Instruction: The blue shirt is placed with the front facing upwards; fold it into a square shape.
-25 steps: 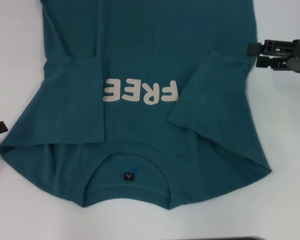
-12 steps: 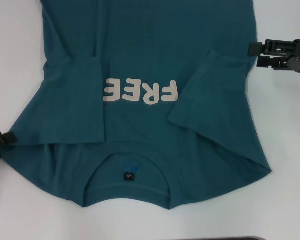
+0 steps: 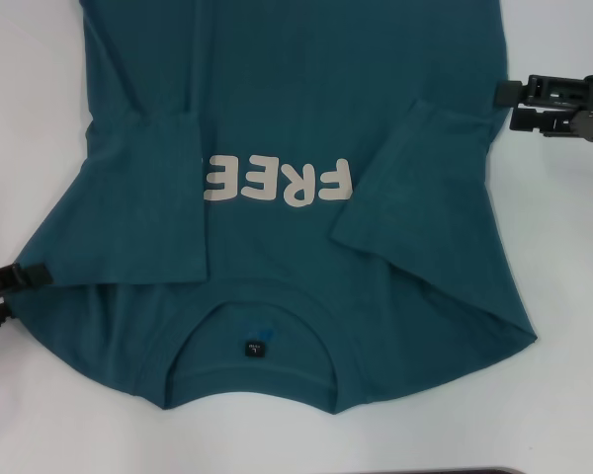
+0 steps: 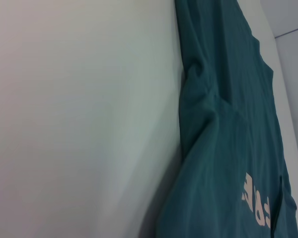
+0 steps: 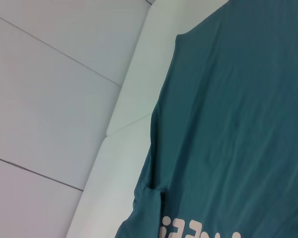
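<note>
Left gripper [image 3: 18,288]: black, entering my head view low at the left edge, reaching in level over the table. Two finger tips [image 3: 35,275] show, one above the other with a gap between them; upper tip sits at the outer corner of the folded left sleeve, whether touching the cloth I cannot tell. Nothing held.

Right gripper [image 3: 501,105]: black, coming in from the right edge farther up the table, held level, tips just beside the shirt's right side edge. Fingers parted wide; nothing between them.

Blue shirt [image 3: 306,109]: one large dark teal-blue cotton short-sleeved T-shirt, flat on the white table [image 3: 573,257], front up, round neckline nearest me, body running away off the top of the view. Both sleeves folded inward onto the chest.

Lettering [image 3: 277,184]: cream "FREE", upside down from my side, its end partly covered by the left sleeve.

Tag [image 3: 253,349]: one small black square inside the neckline.

Count: grippers, two; shirts, one; sleeves, two; tags, one.
</note>
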Controlling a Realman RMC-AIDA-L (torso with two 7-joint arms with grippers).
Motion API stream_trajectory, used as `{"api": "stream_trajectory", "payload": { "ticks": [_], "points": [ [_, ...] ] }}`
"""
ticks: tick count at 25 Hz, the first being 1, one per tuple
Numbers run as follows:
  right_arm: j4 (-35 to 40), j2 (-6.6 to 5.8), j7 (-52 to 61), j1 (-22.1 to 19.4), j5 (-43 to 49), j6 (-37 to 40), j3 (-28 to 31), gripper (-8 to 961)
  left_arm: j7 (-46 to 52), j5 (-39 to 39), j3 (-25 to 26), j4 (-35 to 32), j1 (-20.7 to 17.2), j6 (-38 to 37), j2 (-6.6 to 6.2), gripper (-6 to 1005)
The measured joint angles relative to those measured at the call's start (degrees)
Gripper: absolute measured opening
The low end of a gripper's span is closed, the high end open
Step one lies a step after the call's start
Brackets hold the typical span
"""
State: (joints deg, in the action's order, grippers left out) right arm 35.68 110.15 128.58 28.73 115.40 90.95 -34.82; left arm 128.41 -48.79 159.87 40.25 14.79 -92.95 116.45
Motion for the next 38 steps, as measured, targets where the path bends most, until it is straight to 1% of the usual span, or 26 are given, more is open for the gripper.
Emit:
{"api": "stream_trajectory", "payload": {
  "ticks": [5, 12, 18, 24, 29, 33, 35, 37, 38],
  "points": [
    [0.0, -0.02, 0.0, -0.2, 0.0, 0.1, 0.3, 915, 1.6, 0.1, -0.1, 0.0, 1.0, 0.6, 0.03, 792],
    [-0.1, -0.16, 0.0, -0.4, 0.0, 0.6, 0.9, 915, 7.7, 2.6, -2.7, 0.2, 2.7, 2.3, 0.18, 768],
    [-0.1, -0.28, -0.1, -0.7, 0.0, 1.2, 2.2, 915, 7.9, 2.5, -2.4, 2.8, 2.9, 0.9, 1.41, 740],
    [-0.1, -0.37, -0.1, -0.8, 0.0, 1.3, 2.4, 915, 8.2, 2.5, -2.2, 3.0, 2.9, 0.6, 1.48, 551],
    [-0.2, -0.37, -0.1, -0.8, 0.1, 1.3, 2.4, 915, 8.2, 2.4, -1.9, 2.9, 2.8, 0.0, 1.10, 312],
    [-0.2, -0.52, -0.1, -0.9, 1.1, 1.6, 1.8, 914, 7.2, 2.3, -1.4, 2.9, 2.9, -2.3, 1.07, 167],
    [-0.1, -1.15, -0.1, -0.9, 3.0, 2.5, 1.5, 914, 6.8, 2.0, -1.4, 2.9, 3.0, -3.7, 1.06, 94],
    [0.0, -2.46, -0.1, -0.8, 5.7, 4.3, 1.4, 914, 6.4, 1.6, -1.4, 2.9, 3.1, -4.7, 1.06, 26],
    [0.1, -3.27, -0.1, -0.8, 7.1, 5.6, 1.4, 915, 6.2, 1.3, -1.4, 3.0, 3.1, -5.2, 1.07, 26]
  ]
}}
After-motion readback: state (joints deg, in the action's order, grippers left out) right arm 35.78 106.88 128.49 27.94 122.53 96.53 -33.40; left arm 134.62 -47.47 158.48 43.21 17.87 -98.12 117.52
